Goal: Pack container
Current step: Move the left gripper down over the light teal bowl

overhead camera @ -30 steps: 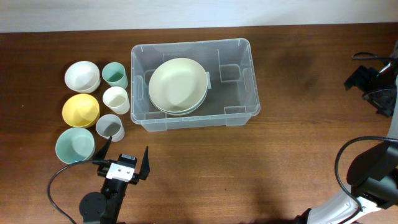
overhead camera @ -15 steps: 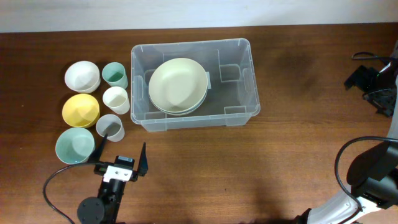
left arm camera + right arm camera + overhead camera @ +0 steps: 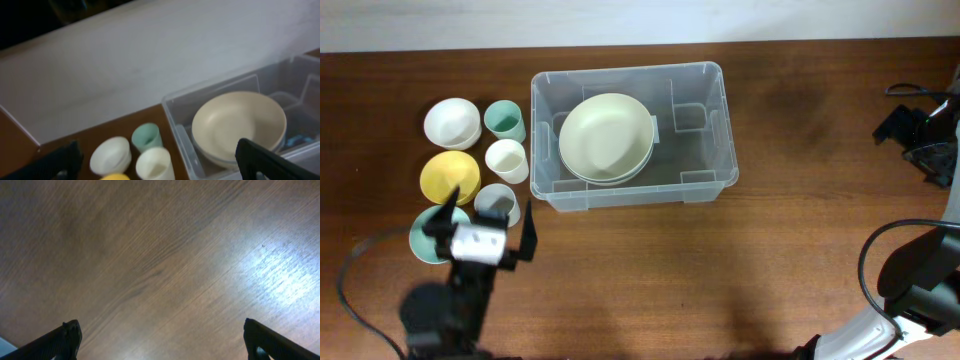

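The clear plastic container (image 3: 625, 70) stands at the table's middle back and holds stacked cream bowls (image 3: 606, 137). To its left stand a white bowl (image 3: 452, 122), green cup (image 3: 504, 120), cream cup (image 3: 506, 160), yellow bowl (image 3: 450, 176), grey cup (image 3: 497, 203) and teal bowl (image 3: 424, 238). My left gripper (image 3: 488, 222) is open and empty, over the grey cup and teal bowl. The left wrist view shows the container (image 3: 220, 92), cream bowls (image 3: 239, 122), green cup (image 3: 146, 137), white bowl (image 3: 111, 155) and cream cup (image 3: 154, 164) between the open jaws (image 3: 157, 150). My right gripper (image 3: 161, 329) is open over bare wood.
The right arm (image 3: 925, 135) sits at the table's far right edge, with a black cable looping near the front right corner. A pale wall runs behind the table's back edge. Bare wood lies in front of and to the right of the container.
My left gripper has moved from the front of the table back and left, and is now over the grey cup and teal bowl. The right arm has not moved.
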`<action>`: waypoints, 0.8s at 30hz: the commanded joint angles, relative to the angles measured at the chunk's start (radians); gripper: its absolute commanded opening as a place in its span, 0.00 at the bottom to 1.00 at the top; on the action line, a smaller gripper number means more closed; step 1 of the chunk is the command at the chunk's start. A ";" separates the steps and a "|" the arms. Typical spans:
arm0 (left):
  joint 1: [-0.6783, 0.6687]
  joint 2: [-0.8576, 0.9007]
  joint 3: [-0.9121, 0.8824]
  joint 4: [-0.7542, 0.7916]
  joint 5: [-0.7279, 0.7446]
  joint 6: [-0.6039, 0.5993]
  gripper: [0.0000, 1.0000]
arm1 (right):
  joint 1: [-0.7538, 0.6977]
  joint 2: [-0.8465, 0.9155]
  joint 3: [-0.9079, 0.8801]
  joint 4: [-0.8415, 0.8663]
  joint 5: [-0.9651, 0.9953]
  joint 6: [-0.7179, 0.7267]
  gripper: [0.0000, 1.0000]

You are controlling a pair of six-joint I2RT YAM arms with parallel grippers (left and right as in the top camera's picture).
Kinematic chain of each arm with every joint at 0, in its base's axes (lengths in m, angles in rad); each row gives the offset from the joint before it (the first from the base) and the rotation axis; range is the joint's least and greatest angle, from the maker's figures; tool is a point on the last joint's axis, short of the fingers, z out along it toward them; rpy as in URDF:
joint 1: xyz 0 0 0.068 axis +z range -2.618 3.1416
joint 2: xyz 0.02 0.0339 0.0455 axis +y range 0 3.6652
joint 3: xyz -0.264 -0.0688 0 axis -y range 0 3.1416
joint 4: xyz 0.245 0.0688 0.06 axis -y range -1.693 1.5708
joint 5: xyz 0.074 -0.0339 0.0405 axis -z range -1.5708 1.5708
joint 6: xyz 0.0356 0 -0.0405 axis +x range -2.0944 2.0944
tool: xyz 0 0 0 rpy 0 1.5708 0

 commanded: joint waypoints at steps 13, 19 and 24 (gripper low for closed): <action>0.027 0.743 0.652 -0.370 -0.081 -0.167 1.00 | -0.003 -0.013 -0.005 0.000 0.001 -0.007 0.99; 0.049 0.861 0.745 -0.427 -0.139 -0.254 1.00 | -0.003 -0.013 -0.005 0.000 0.001 -0.007 0.99; 0.188 0.852 0.756 -0.458 -0.185 -0.448 1.00 | -0.003 -0.013 -0.005 0.000 0.001 -0.007 0.99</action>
